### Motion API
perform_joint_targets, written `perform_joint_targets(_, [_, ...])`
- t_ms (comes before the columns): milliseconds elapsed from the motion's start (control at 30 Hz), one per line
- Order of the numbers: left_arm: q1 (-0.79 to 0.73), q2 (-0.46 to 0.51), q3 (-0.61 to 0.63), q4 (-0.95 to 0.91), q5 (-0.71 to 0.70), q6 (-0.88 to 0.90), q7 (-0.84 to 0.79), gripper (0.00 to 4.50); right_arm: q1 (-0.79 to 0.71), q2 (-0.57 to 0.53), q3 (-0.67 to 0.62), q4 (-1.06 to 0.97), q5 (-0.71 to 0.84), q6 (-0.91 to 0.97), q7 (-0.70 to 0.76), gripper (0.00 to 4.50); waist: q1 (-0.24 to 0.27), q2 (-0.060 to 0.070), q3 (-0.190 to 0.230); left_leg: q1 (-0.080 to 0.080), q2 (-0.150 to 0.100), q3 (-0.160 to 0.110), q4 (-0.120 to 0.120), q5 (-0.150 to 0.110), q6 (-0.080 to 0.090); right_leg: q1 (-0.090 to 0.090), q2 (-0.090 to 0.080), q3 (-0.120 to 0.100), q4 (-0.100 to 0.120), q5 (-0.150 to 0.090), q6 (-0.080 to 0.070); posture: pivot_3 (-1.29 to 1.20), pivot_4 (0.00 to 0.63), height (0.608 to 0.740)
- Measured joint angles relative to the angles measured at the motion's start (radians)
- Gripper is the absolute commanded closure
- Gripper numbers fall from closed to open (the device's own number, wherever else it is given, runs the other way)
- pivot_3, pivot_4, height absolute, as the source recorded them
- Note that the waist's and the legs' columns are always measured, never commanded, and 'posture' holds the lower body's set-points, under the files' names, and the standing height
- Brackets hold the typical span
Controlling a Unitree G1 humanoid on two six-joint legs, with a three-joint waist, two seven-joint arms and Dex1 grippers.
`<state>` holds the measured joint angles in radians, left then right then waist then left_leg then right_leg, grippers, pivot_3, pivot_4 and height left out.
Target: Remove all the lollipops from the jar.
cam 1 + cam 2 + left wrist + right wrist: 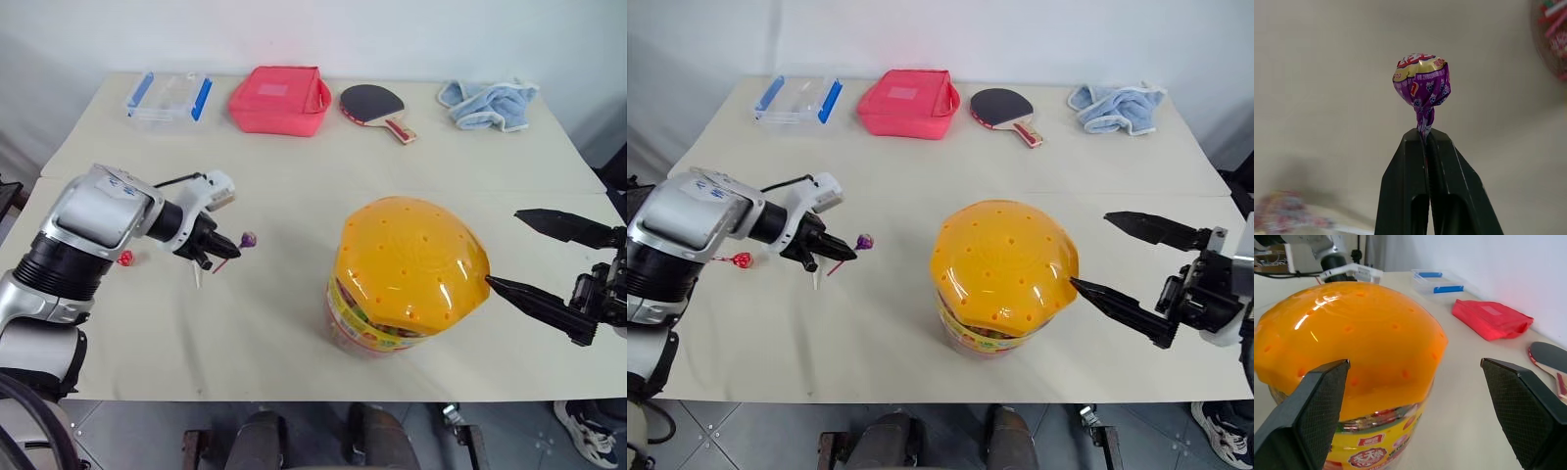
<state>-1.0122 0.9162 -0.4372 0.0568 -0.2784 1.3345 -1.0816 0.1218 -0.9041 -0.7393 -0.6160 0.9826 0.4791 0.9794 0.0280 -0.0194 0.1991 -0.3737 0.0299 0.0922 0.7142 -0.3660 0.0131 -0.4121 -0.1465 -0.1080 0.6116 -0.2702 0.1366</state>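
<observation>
The jar (411,269), a clear tub with a yellow-red label and an orange domed lid dotted with holes, stands near the table's front at the right. My left gripper (211,251) is shut on the stick of a purple lollipop (249,239), held just above the table to the left of the jar. The left wrist view shows its wrapped head (1421,81) above the closed fingertips (1415,142). A red-and-white lollipop (740,260) lies on the table by my left wrist. My right gripper (505,248) stands open just right of the lid, one finger close to its rim.
Along the table's far edge lie a clear box with blue clips (168,96), a red pouch (279,98), a table-tennis paddle (375,106) and a blue cloth (490,104). The table's front edge runs just in front of the jar.
</observation>
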Motion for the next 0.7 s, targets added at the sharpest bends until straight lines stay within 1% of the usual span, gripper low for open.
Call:
perform_joint_targets(67, [0.006,0.008,-0.014,-0.005,0.003,0.011,0.01,4.47,-0.006,0.0,0.004,0.001,-0.005,0.0,0.001,0.0,-0.001,0.0,0.0,0.0,0.0,0.0,0.0,0.0,0.0,0.0,0.0,0.0,0.0,0.0,0.0,0.0,0.15,0.74])
perform_joint_targets(133, [0.008,0.007,-0.016,0.008,0.004,0.028,0.022,4.0,-0.008,0.0,0.005,0.002,-0.01,0.0,0.003,0.0,-0.001,0.0,0.0,0.0,0.0,0.0,0.0,0.0,0.0,0.0,0.0,0.0,0.0,0.0,0.0,0.0,0.15,0.74])
perform_joint_targets(167, [0.007,0.005,-0.013,0.025,0.003,0.036,0.027,3.84,-0.008,0.0,0.005,0.003,-0.012,0.0,0.007,0.0,-0.001,0.0,0.0,0.0,0.0,0.0,0.0,0.0,0.0,0.0,0.0,0.0,0.0,0.0,0.0,0.0,0.15,0.74])
perform_joint_targets(333, [-0.002,0.005,-0.003,0.035,-0.015,0.069,0.037,2.35,-0.007,0.0,0.002,0.004,-0.013,0.0,0.012,0.0,0.001,0.0,0.0,0.0,0.0,0.0,0.0,0.0,0.0,0.0,0.0,0.0,0.0,0.0,0.0,0.0,0.15,0.74])
perform_joint_targets(367, [-0.005,0.007,0.002,0.033,-0.021,0.073,0.037,2.11,-0.006,0.0,0.001,0.004,-0.013,0.0,0.012,0.0,0.001,0.0,0.0,0.0,0.0,0.0,0.0,0.0,0.0,0.0,0.0,0.0,0.0,0.0,0.0,0.0,0.15,0.74])
perform_joint_targets(433, [-0.013,0.013,0.008,0.029,-0.032,0.078,0.037,1.46,-0.005,0.0,-0.002,0.008,-0.019,0.0,0.015,0.0,0.0,0.0,0.0,0.0,0.0,0.0,0.0,0.0,0.0,0.0,0.0,0.0,0.0,0.0,0.0,0.0,0.15,0.74])
perform_joint_targets(467, [-0.017,0.017,0.01,0.027,-0.036,0.08,0.037,1.24,-0.005,0.0,-0.005,0.013,-0.021,0.0,0.016,0.0,-0.001,0.0,0.0,0.0,0.0,0.0,0.0,0.0,0.0,0.0,0.0,0.0,0.0,0.0,0.0,0.0,0.15,0.74])
perform_joint_targets(600, [-0.043,0.031,0.054,0.02,-0.061,0.084,0.039,0.02,-0.017,-0.001,-0.01,0.05,-0.037,0.0,0.006,0.0,-0.001,0.0,0.0,0.0,0.0,0.0,0.0,0.0,0.0,0.0,0.0,0.0,0.0,0.0,0.0,0.0,0.15,0.74])
perform_joint_targets(667, [-0.05,0.03,0.097,0.007,-0.08,0.076,0.041,0.01,-0.026,-0.001,-0.012,0.061,-0.036,0.011,-0.02,0.0,-0.001,0.0,0.0,0.0,0.0,0.0,0.0,0.0,0.0,0.0,0.0,0.0,0.0,0.0,0.0,0.0,0.15,0.74])
perform_joint_targets(700, [-0.047,0.021,0.137,0.005,-0.098,0.053,0.04,0.01,-0.031,-0.001,-0.014,0.067,-0.03,0.021,-0.038,0.0,-0.001,0.0,0.0,0.0,0.0,0.0,0.0,0.0,0.0,0.0,0.0,0.0,0.0,0.0,0.0,0.0,0.15,0.74])
